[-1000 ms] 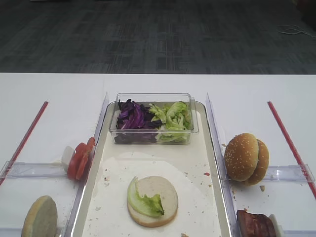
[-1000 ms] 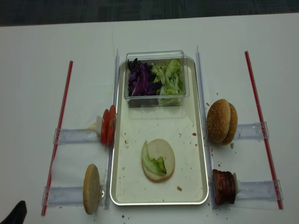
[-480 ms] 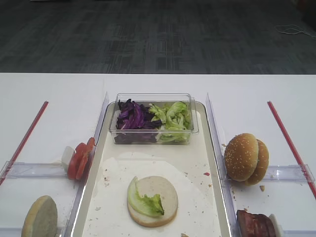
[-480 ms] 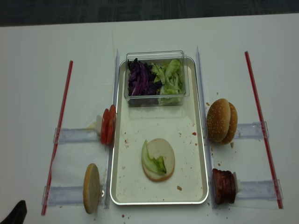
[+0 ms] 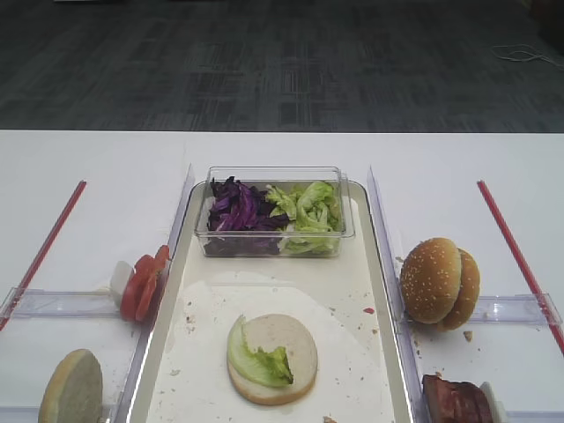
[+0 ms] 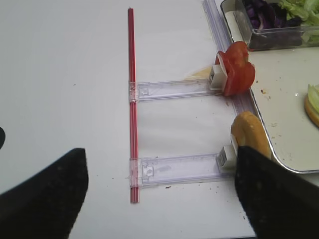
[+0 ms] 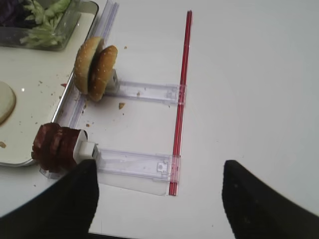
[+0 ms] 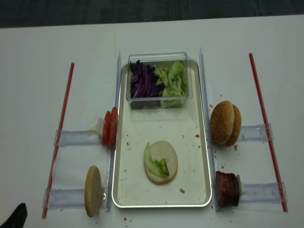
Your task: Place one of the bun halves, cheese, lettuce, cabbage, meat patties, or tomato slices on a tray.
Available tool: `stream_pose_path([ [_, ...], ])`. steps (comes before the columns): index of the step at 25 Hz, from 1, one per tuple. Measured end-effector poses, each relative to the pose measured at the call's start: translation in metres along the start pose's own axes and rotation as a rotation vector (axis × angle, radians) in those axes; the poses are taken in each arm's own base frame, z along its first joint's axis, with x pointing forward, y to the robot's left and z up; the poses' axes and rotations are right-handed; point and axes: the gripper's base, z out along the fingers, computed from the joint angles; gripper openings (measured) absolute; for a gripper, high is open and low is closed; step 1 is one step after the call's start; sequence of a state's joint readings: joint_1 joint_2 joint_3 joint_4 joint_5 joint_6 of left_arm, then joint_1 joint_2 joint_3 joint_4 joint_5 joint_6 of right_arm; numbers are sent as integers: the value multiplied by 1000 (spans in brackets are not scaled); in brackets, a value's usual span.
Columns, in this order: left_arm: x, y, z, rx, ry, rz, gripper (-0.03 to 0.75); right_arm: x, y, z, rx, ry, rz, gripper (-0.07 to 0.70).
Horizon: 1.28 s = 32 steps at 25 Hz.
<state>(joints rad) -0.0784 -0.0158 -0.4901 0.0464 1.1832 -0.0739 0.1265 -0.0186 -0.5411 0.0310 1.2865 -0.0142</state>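
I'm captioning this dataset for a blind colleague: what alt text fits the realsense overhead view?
A silvery tray holds a flat bun half topped with lettuce, plus a clear box of salad leaves. Tomato slices stand left of it, sesame buns and meat patties right.

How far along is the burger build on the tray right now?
Done: a flat bun half lies on the tray with a lettuce leaf on it. In hand: nothing; the right pincer hangs open and empty above the table near the meat patties, and the left pincer is also open and empty. Left: tomato slices, patties and the sesame bun halves wait in their side racks, cabbage in its box.
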Motion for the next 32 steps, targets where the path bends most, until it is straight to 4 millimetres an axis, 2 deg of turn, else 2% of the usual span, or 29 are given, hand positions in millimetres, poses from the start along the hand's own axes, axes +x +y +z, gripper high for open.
stream_pose_path([
  [6, 0, 0, 0, 0, 0, 0, 575, 1, 0, 3, 0, 7, 0, 531],
  [13, 0, 0, 0, 0, 0, 0, 575, -2, -1, 15, 2, -66, 2, 531],
  [32, 0, 0, 0, 0, -1, 2, 575, -3, -1, 16, 3, -77, 1, 531],
])
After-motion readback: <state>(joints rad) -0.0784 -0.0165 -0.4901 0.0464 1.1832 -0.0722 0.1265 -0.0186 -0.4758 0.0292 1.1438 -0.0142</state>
